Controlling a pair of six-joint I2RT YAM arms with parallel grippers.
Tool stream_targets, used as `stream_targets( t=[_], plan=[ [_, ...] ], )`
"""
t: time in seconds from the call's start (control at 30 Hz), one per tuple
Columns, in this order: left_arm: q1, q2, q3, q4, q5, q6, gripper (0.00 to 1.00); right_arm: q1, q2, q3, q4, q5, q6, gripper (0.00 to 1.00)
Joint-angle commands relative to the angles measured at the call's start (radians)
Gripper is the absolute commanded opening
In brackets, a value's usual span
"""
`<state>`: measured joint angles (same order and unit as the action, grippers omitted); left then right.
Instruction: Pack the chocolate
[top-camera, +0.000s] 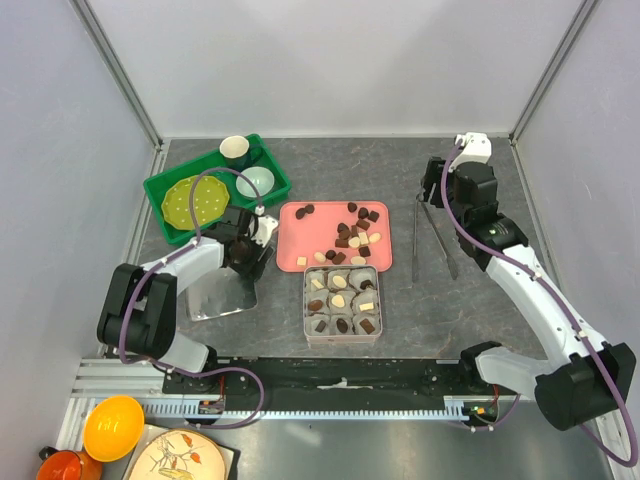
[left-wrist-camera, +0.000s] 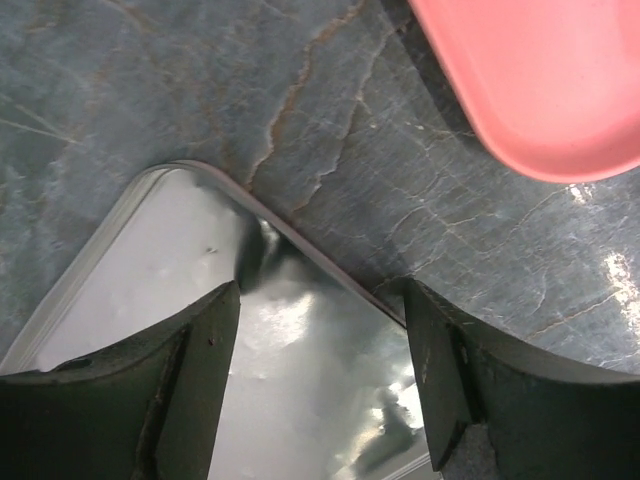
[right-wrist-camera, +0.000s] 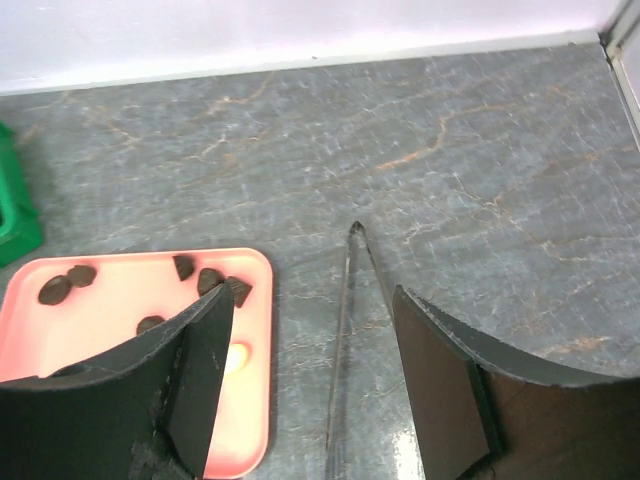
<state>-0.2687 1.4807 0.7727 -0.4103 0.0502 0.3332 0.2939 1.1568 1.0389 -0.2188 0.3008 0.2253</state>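
- Chocolate (top-camera: 348, 236) lies in two places: loose brown and white bits on the pink tray (top-camera: 290, 258), and more bits in the paper cups (top-camera: 341, 301) of the silver box (top-camera: 305, 305) just in front of the tray.
- Left gripper (top-camera: 250, 252) is wide open and holds nothing. It hangs over the far corner of the flat silver lid (top-camera: 220, 297), left of the box.
- Right gripper (top-camera: 437, 190) is wide open too, and holds nothing. It sits above the far end of the tongs (top-camera: 430, 238), which lie on the table (top-camera: 330, 170) right of the tray.
- The left wrist view shows the shiny lid (left-wrist-camera: 150, 270) under the open gripper (left-wrist-camera: 320, 370) and a bare corner of the tray (left-wrist-camera: 540, 90). I cannot tell if the fingers (left-wrist-camera: 200, 370) touch the lid.
- The right wrist view shows the thin tongs (right-wrist-camera: 345, 320) between the fingers (right-wrist-camera: 440, 390), with the tray (right-wrist-camera: 120, 300) and some brown bits (right-wrist-camera: 60, 285) on the left.
- A green basket (top-camera: 160, 195) with dishes stands at the far left.
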Motion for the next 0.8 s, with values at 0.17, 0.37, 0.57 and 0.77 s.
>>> stream_targets(
  t=[0.17,0.37,0.57,0.77],
  plan=[
    [-0.029,0.044,-0.009,-0.015,0.01,0.013,0.63,0.047,-0.066,0.001,-0.021,0.001,-0.004,0.72],
    [-0.035,-0.011,-0.021,-0.102,0.071,0.018,0.56,0.054,-0.046,0.027,-0.03,-0.031,-0.015,0.72],
    [-0.044,-0.079,-0.043,-0.186,0.12,0.089,0.49,0.06,-0.028,0.038,-0.033,-0.042,-0.03,0.71],
    [-0.046,-0.077,-0.043,-0.228,0.151,0.124,0.4,0.074,-0.019,0.042,-0.037,-0.046,-0.035,0.71]
  ],
)
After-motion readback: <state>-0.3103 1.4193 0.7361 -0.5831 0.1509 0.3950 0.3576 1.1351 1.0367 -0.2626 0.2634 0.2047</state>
